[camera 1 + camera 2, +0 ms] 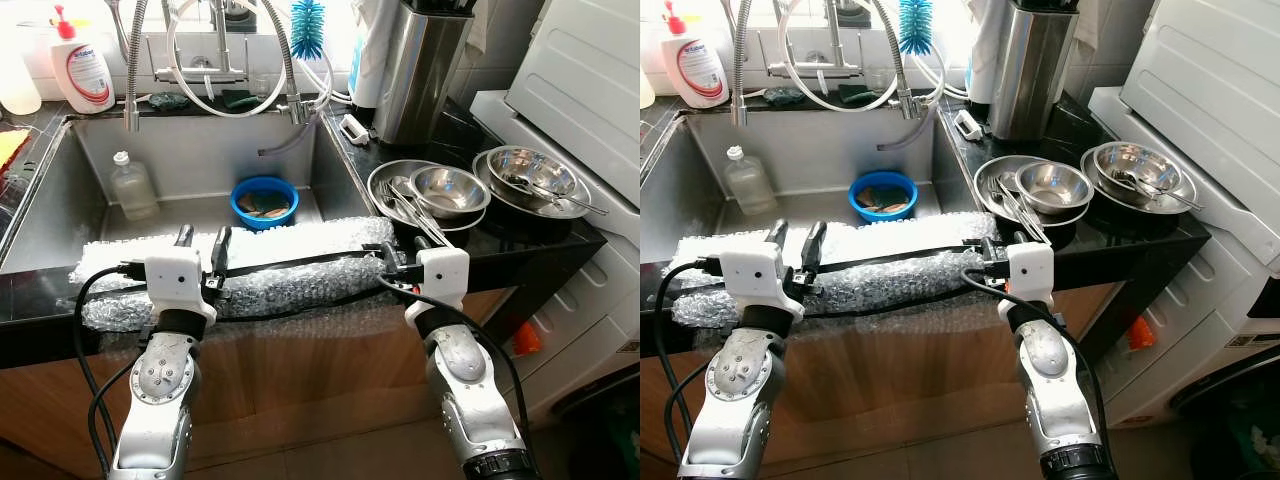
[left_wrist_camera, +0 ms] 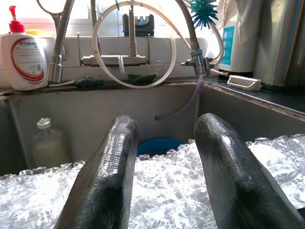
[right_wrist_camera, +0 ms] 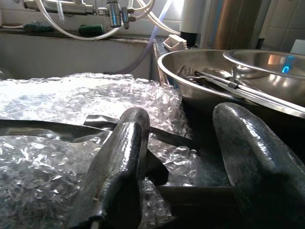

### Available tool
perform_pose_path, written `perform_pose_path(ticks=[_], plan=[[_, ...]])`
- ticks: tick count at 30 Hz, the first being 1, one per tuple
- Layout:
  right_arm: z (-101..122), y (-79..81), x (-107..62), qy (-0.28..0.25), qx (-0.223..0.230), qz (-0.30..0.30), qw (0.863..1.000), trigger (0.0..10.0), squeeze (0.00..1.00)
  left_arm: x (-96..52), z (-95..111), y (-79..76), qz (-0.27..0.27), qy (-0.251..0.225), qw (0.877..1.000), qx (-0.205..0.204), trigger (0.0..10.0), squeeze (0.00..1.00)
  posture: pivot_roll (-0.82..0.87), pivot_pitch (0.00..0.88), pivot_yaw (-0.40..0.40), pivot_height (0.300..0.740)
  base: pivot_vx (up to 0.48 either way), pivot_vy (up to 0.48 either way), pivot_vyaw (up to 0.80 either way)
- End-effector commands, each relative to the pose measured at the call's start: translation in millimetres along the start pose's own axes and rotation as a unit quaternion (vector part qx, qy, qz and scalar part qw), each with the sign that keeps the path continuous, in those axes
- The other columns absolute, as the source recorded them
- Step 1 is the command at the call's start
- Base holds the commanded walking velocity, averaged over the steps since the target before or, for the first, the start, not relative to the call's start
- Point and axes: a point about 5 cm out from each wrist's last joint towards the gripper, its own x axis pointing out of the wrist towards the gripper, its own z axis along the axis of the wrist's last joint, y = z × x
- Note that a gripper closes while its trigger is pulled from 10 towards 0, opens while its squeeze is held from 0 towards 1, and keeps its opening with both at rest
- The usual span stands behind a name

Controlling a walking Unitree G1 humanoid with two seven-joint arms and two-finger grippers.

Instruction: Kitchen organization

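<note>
Both sets of jaws are spread apart and grasp nothing. The left gripper [image 1: 200,247] hovers over the left part of a bubble wrap roll [image 1: 270,270], the right gripper [image 1: 400,262] sits at the roll's right end, beside a black strap [image 1: 290,265] that runs along it. The roll lies on the front edge of the sink [image 1: 60,190], its long axis running left to right just under both arms. Further right on the dark worktop [image 1: 530,235], steel bowls [image 1: 450,190] hold cutlery. A blue bowl [image 1: 264,200] sits in the sink.
</note>
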Motion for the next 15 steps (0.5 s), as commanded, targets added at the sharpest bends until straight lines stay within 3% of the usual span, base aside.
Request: perform_pose_path(ticks=[1, 6, 15], plan=[[4.9, -0.1, 3.5, -0.011, -0.003, 0.005, 1.000, 10.0, 0.00, 0.4, 0.2, -2.8, -0.003, -0.003, 1.000, -0.003, 10.0, 0.00, 0.02, 0.000, -0.086, 0.740, 0.000, 0.000, 0.00], [3.0, -2.6, 4.1, 0.000, -0.013, -0.005, 1.000, 10.0, 0.00, 0.6, -0.3, -3.5, -0.005, -0.001, 1.000, -0.002, 10.0, 0.00, 0.02, 0.000, -0.087, 0.740, 0.000, 0.000, 0.00], [0.6, -8.1, 4.2, 0.007, 0.011, -0.026, 1.000, 10.0, 0.00, 0.8, -0.8, -4.6, -0.006, -0.001, 1.000, -0.004, 10.0, 0.00, 0.01, 0.000, -0.088, 0.740, 0.000, 0.000, 0.00]])
